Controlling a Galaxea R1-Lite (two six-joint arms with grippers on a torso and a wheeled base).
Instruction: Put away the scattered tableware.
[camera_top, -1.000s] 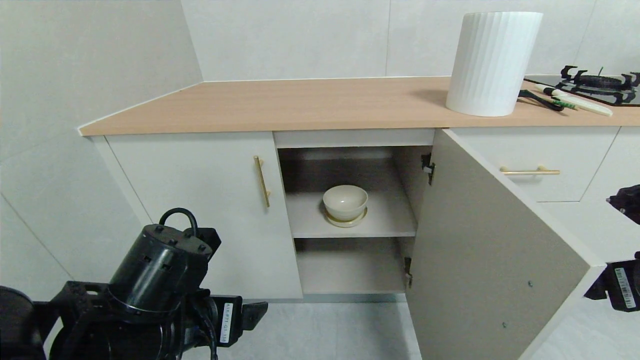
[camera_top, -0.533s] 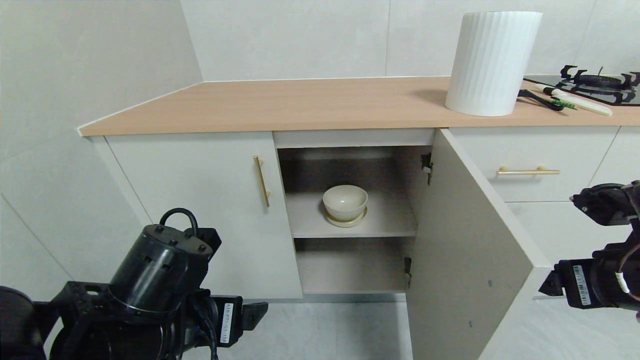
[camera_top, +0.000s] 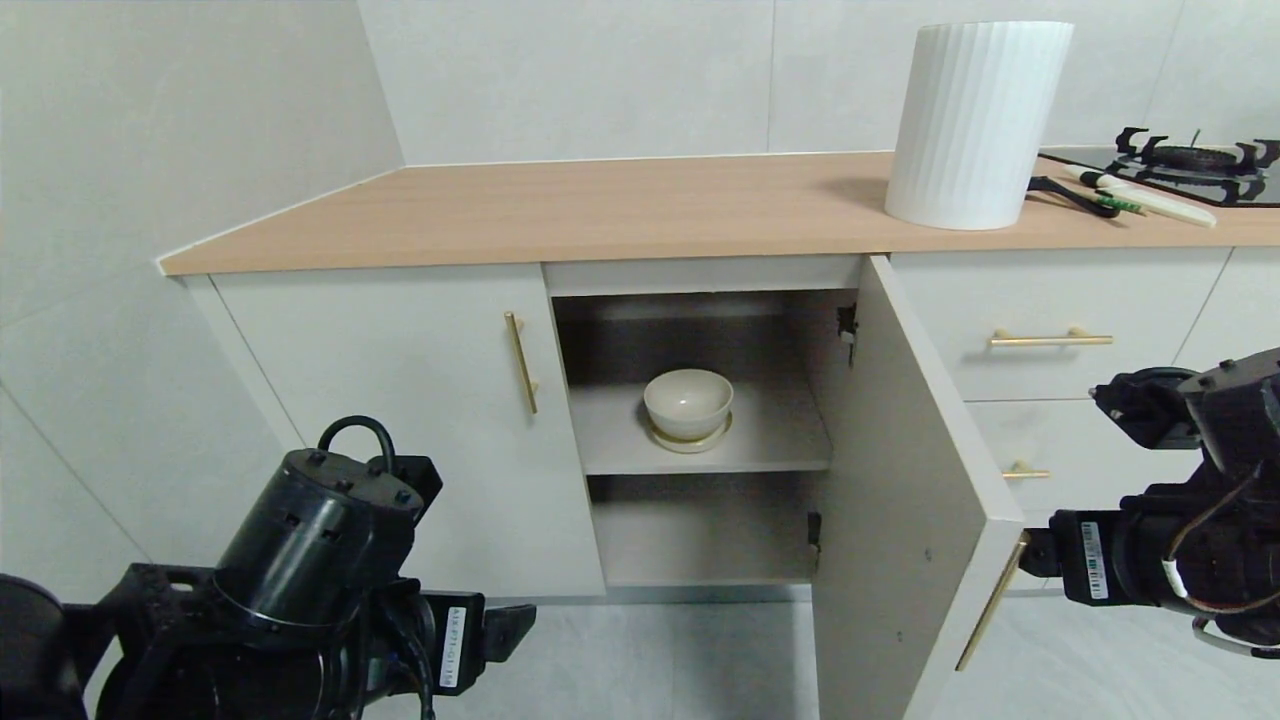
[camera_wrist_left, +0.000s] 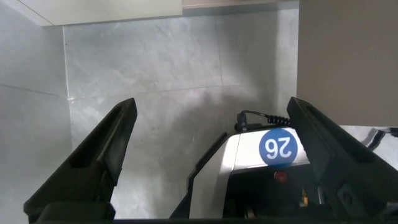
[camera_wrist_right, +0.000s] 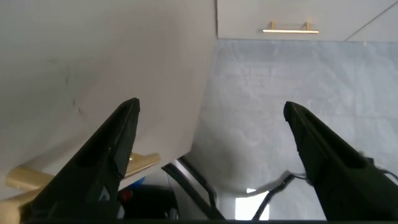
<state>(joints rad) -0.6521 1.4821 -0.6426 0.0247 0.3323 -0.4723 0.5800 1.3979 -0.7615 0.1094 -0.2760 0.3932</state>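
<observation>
Head view first: a cream bowl (camera_top: 688, 400) sits on a small saucer (camera_top: 690, 440) on the upper shelf (camera_top: 770, 435) of the cabinet, with the door (camera_top: 915, 470) swung open. Up on the counter (camera_top: 600, 205) stands a tall white ribbed cylinder (camera_top: 975, 125), with a few utensils (camera_top: 1140, 200) just beside it, too small to identify. Down low, the right gripper (camera_wrist_right: 211, 106) is by the door's outer edge, fingers (camera_wrist_right: 106, 162) spread wide. The gold handle (camera_wrist_right: 31, 179) is near one finger, possibly touching, hard to call. Over the floor (camera_wrist_left: 174, 74) hangs the left gripper (camera_wrist_left: 211, 109), fingers (camera_wrist_left: 93, 168) wide and empty.
</observation>
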